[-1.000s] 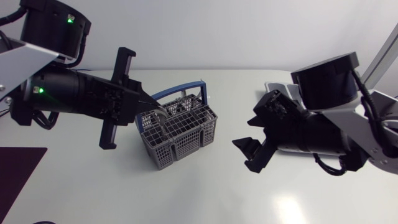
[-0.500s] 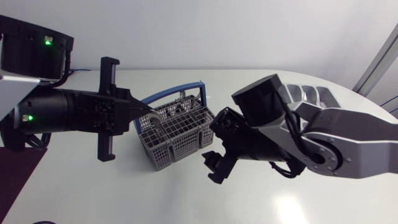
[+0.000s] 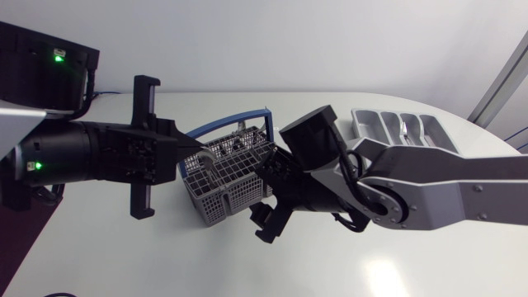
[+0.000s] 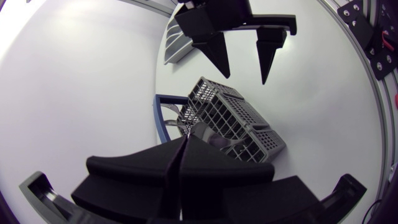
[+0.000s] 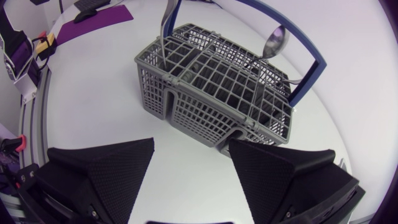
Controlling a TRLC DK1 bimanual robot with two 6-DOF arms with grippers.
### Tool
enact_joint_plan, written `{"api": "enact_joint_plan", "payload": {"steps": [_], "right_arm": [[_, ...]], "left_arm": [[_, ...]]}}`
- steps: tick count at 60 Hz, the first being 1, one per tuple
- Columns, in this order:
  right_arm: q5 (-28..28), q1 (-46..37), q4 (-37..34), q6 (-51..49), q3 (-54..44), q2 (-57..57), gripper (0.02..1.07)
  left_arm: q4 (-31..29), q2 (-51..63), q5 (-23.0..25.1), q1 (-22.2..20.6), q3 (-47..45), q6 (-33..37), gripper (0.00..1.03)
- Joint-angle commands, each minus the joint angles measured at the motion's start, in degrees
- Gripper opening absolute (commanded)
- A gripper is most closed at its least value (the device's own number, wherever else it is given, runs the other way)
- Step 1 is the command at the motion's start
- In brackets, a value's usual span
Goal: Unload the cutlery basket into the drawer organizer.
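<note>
The grey cutlery basket (image 3: 239, 177) with its blue handle (image 3: 247, 115) stands mid-table and holds several silver pieces. My left gripper (image 3: 196, 147) hovers over its left corner, shut on the handle of a silver utensil (image 3: 211, 162) that rises from the basket. In the left wrist view the fingers (image 4: 143, 171) meet just above the basket (image 4: 233, 121). My right gripper (image 3: 268, 219) is open beside the basket's near right side, with nothing between its fingers. Its own view shows the basket (image 5: 217, 81) just ahead of the gripper (image 5: 189, 168), with a spoon (image 5: 277, 40) upright in it. The grey drawer organizer (image 3: 396, 128) lies at the back right.
A dark purple mat (image 5: 99, 15) lies on the table's left side, beyond the basket as the right wrist view shows it. My right arm's thick links (image 3: 388, 181) stretch across the table between the basket and the organizer.
My right arm has swung in from the right, away from the organizer, until its open gripper is close to the basket. The left arm drew back slightly and stays over the basket's corner.
</note>
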Motion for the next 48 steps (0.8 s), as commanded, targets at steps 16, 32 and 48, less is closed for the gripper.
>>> {"api": "enact_joint_plan", "payload": {"steps": [16, 32, 48], "right_arm": [[-0.2, 1.4, 0.7, 0.5, 1.6, 1.3, 0.89], [-0.2, 1.6, 0.7, 0.6, 1.3, 1.3, 0.89], [-0.1, 1.5, 0.7, 0.5, 2.5, 2.6, 0.89]], "left_arm": [[-0.1, -1.7, -1.3, -1.0, 5.1, -0.8, 0.12], [-0.6, -2.7, -1.6, -1.4, 6.5, -0.7, 0.12], [-0.6, -3.9, -1.8, -2.2, 6.7, 0.3, 0.12]]}}
